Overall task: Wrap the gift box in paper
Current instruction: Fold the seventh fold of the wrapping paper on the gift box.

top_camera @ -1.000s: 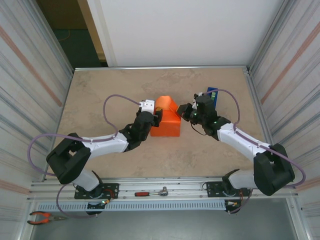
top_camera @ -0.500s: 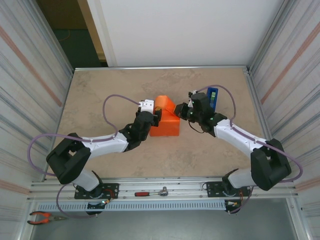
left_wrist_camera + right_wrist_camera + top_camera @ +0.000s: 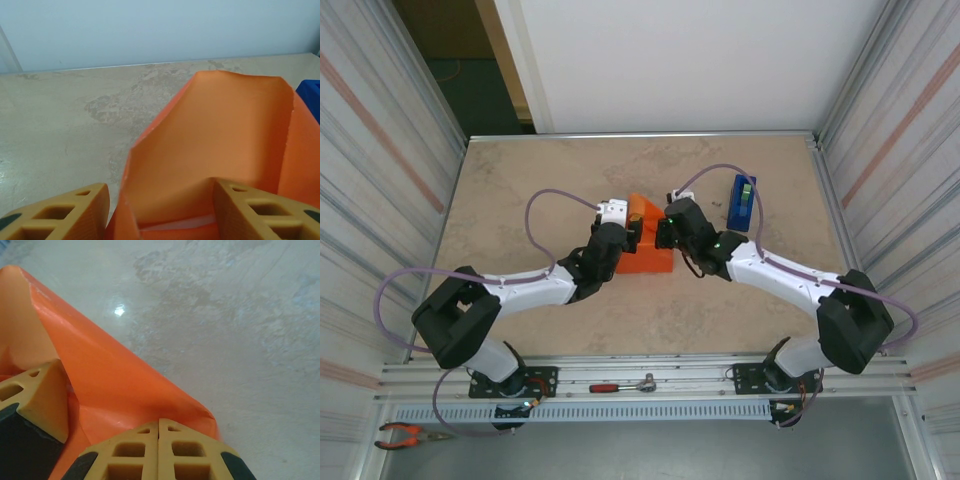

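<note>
Beige stone-patterned counter (image 3: 520,170) sits boxed in by ribbed metal walls left and right, with a white panel behind. At its middle lies the gift box (image 3: 645,258), a squarish parcel covered in bright orange paper (image 3: 650,208). At the parcel's far end the paper rises in a loose, open flap. In the left wrist view that flap (image 3: 220,135) stands up like a shallow trough, creased along both sides, with a thin pale strip across its base.

The left pincer (image 3: 632,232) is at the parcel's left edge. Its tan fingers (image 3: 55,215) stand apart with the left edge of the loose orange flap between them. The pincer is part open, not clamped on the wrapped box. The right pincer (image 3: 662,232) comes in from the right side against the raised flap. In its own view its tips (image 3: 159,427) are pressed together with nothing between them, nosed up against a fold of the paper (image 3: 125,385). One finger (image 3: 35,405) of the left pincer shows close by on the left.

An upright blue tape dispenser (image 3: 742,203) stands apart from the parcel, in the far half of the counter toward its right edge. Off the counter's near edge, a red-handled ratchet wrench (image 3: 620,386) lies on the metal rail between the arm bases. Orange-handled pliers (image 3: 408,434) lie on the grey ledge at the near left corner.
</note>
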Robot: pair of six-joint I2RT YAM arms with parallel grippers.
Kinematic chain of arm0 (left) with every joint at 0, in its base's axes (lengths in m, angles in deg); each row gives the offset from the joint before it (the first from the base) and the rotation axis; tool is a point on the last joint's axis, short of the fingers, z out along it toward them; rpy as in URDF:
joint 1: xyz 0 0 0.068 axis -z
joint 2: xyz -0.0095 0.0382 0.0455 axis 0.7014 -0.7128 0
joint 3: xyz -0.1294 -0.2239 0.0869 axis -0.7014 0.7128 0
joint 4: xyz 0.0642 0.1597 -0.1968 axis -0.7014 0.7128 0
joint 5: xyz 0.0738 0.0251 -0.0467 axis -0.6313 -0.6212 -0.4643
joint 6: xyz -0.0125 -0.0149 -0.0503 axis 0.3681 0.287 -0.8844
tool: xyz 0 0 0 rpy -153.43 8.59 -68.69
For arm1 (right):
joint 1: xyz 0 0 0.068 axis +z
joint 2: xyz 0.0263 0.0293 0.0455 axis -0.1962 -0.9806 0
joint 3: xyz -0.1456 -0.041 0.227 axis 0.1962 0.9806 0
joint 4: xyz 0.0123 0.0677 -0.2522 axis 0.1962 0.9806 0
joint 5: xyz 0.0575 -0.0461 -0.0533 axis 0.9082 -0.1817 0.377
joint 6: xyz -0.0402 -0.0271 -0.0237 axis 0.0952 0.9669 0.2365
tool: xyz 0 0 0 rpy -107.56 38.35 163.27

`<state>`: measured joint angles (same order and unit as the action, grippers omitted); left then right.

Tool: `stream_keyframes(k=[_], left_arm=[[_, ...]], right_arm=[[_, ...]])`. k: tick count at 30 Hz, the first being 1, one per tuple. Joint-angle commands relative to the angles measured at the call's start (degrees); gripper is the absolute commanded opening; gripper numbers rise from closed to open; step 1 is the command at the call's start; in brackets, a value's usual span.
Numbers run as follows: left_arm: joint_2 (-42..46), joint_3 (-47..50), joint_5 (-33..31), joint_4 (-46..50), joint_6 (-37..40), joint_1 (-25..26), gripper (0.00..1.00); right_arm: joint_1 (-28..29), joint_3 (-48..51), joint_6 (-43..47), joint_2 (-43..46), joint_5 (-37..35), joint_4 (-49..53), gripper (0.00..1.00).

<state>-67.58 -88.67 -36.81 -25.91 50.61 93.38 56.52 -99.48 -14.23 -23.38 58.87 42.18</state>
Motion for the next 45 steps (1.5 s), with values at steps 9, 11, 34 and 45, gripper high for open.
stream_keyframes(k=[9,11,34,45], left_arm=[[14.7,-8.4,12.2,24.3,-7.9,-7.2,0.61],[17.7,-8.7,15.6,26.8,-9.7,-10.2,0.62],[5.7,-9.7,40.0,26.1,-13.7,-21.7,0.22],[7.9,-9.9,37.2,27.1,-10.7,-16.7,0.22]], right_arm=[[4.4,5.0,0.0,-6.2,1.5,11.9,0.0],[4.6,5.6,-0.8,-6.2,2.0,11.2,0.0],[5.3,6.9,-3.8,-6.0,5.3,8.6,0.0],[5.3,6.5,-3.9,-6.5,6.0,8.0,0.0]])
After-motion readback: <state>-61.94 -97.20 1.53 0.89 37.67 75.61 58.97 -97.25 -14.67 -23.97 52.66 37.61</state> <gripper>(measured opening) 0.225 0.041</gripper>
